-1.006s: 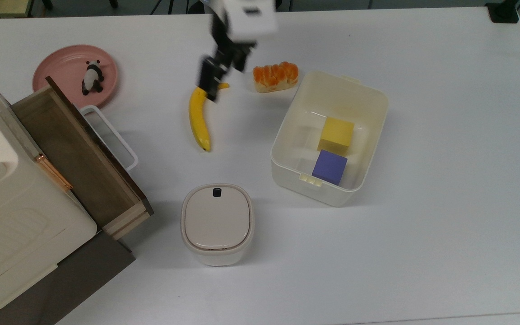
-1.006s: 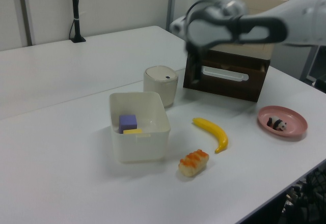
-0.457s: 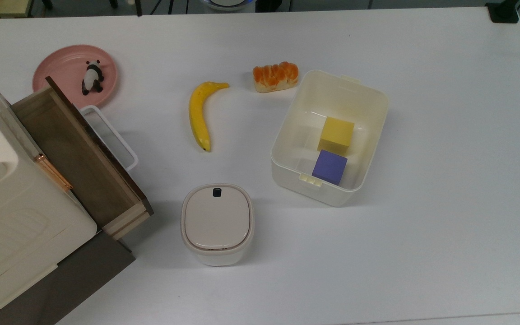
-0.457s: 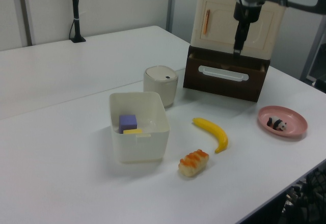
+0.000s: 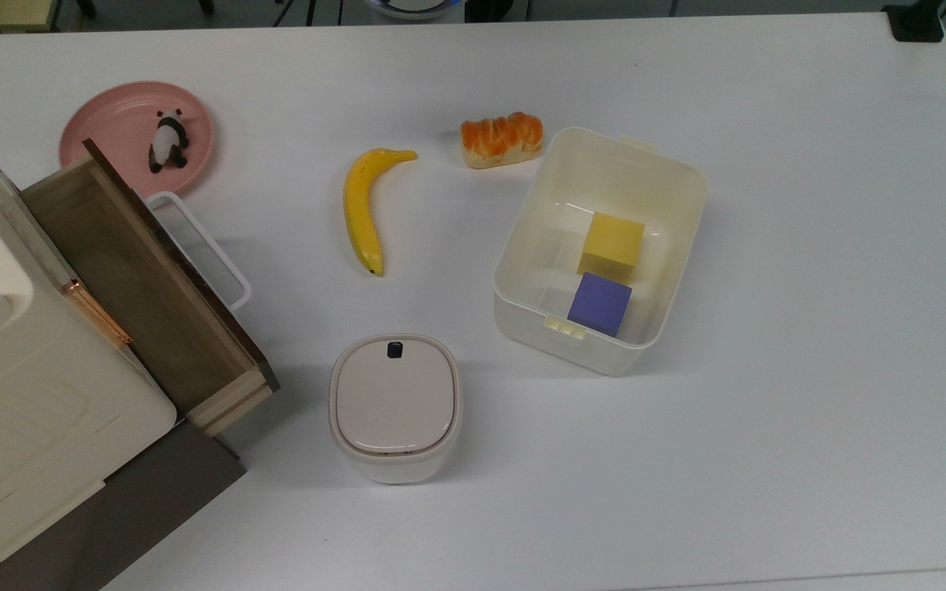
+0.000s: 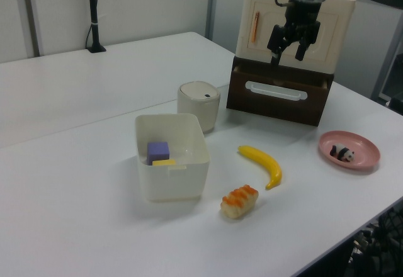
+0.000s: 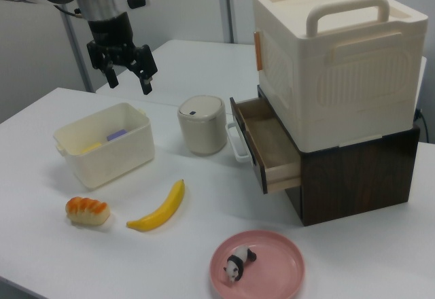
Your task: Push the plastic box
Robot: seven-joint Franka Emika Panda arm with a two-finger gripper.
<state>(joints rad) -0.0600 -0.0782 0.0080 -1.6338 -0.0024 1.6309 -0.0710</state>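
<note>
The plastic box (image 5: 600,246) sits on the white desk (image 5: 810,328), holding a yellow block (image 5: 611,242) and a purple block (image 5: 599,303), near the bread (image 5: 502,139). The gripper (image 7: 127,78) hangs well above desk height, away from the box, fingers apart and empty.
</note>
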